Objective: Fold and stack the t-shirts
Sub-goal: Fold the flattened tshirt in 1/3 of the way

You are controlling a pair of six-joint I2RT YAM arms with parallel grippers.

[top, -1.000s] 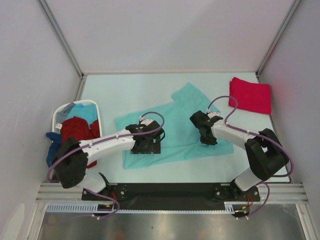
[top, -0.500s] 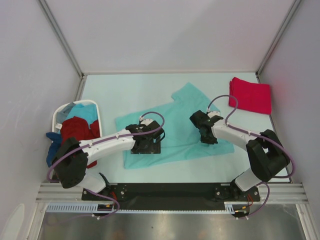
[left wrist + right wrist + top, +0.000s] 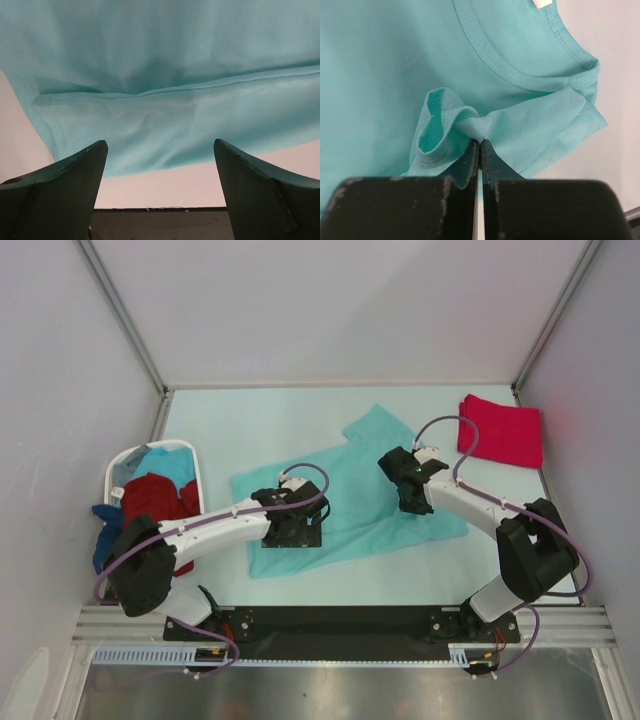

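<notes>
The right arm's jaws were clenched on a bunched fold of the light teal short-sleeved cloth t-shirt (image 3: 395,75), the cloth pinched into a small curl just above the closed tips. Just beyond that pinch ran the shirt's ribbed neckline (image 3: 520,75), and a doubled flap of the same cloth stuck out to the right of the jaws, over bare counter.

The left arm's jaws were released, the two dark fingers (image 3: 65,185) spread wide and gripping nothing. Between and just ahead of them lay the shirt's stitched hem (image 3: 165,90), with a narrow strip of the pale counter (image 3: 250,420) showing between the cloth's near edge and the dark table edge.

In the top view the teal shirt was spread flat under and between both sets of jaws, one sleeve reaching away beyond them. Well beyond the right jaws, toward the far right corner, a bright pinkish-red t-shirt (image 3: 500,430) lay folded into a rectangle. Well to the left of the left jaws stood a white plastic laundry basket (image 3: 160,443) holding a dark red t-shirt (image 3: 155,495) and a light blue one (image 3: 165,465); a blue t-shirt (image 3: 103,530) hung at its near side.
</notes>
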